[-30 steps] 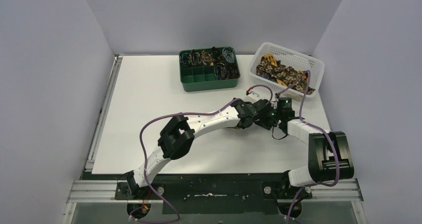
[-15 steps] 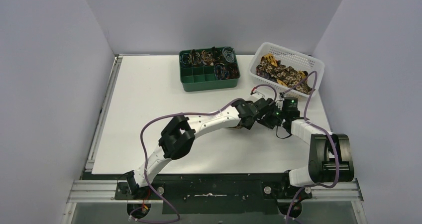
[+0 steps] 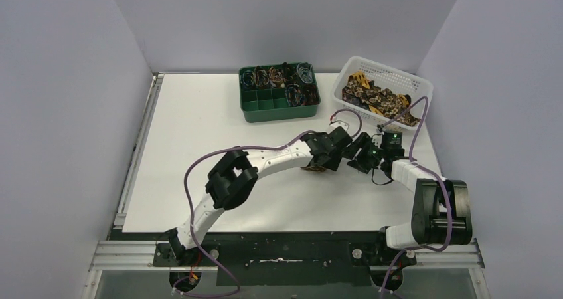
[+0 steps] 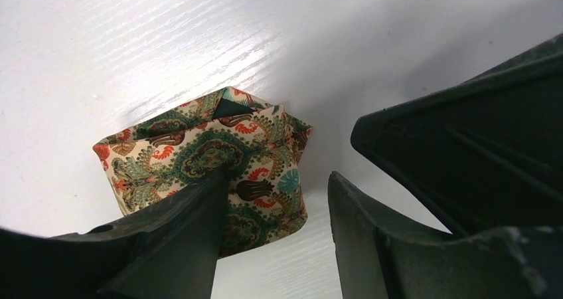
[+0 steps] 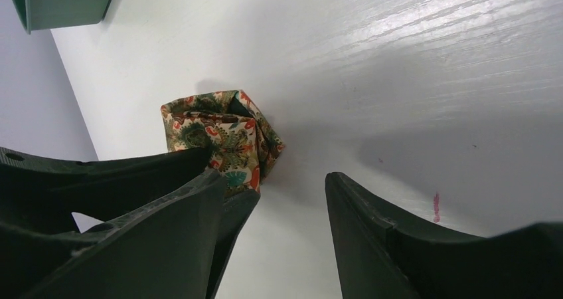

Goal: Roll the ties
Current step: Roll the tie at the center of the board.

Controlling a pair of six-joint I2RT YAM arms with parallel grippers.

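One tie [image 4: 206,156] sits on the white table as a small coil with a green, red and cream print. My left gripper [image 4: 277,179] is open over it: its left finger [image 4: 179,239] lies against the coil's front, and bare table shows in the gap. My right gripper [image 5: 274,176] is open too, and the coil [image 5: 222,136] lies just left of its gap. From above, the coil [image 3: 311,169] peeks out under the left arm, with both grippers [image 3: 328,161] [image 3: 357,158] close together beside it. More ties [image 3: 378,99] lie piled in the white basket [image 3: 425,90].
A green compartment tray [image 3: 279,113] at the back middle holds small coils and thin coloured loops; its corner [image 5: 60,3] shows in the right wrist view. Purple cables arc over both wrists. Grey walls close in the table on three sides.
The right wrist has drifted slightly right, and the left arm's elbow has shifted a little left. Both grippers stay open, and the coil has not moved.
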